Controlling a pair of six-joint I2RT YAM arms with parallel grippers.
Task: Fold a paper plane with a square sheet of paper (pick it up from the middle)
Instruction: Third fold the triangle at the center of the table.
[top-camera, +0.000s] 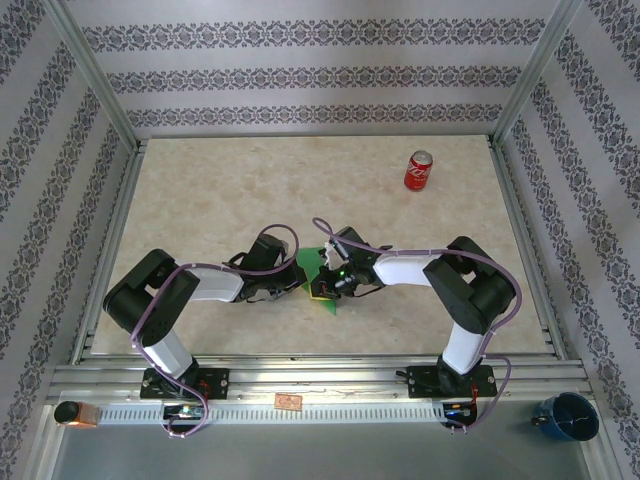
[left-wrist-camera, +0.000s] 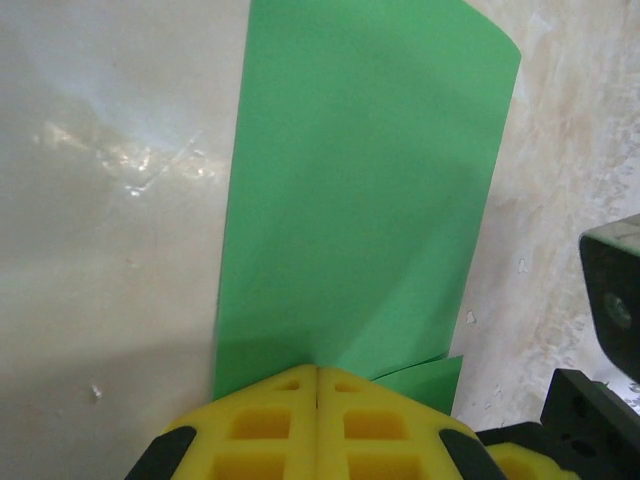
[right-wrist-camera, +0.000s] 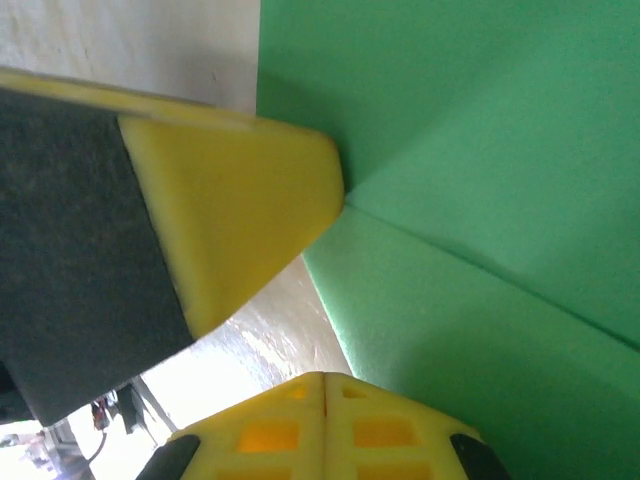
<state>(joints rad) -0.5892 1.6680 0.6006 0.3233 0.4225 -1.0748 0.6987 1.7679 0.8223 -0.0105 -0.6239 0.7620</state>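
Both claws are pressed together. The left claw (left-wrist-camera: 317, 395) and right claw (right-wrist-camera: 325, 400) stand close together at the square sheet of paper (left-wrist-camera: 360, 200), which sits partly folded at the near middle of the counter (top-camera: 300, 190). Whether either nips a layer cannot be told. The sheet is plain bright green and doubled over, with one sharp crease and one end curling. Judged step: setting a fold. Recommendation: press flat along the crease, edges aligned, without dragging the paper.

Patterned wallpaper walls (top-camera: 320, 75); beige marbled tabletop (top-camera: 250, 190); aluminium frame (top-camera: 320, 372).
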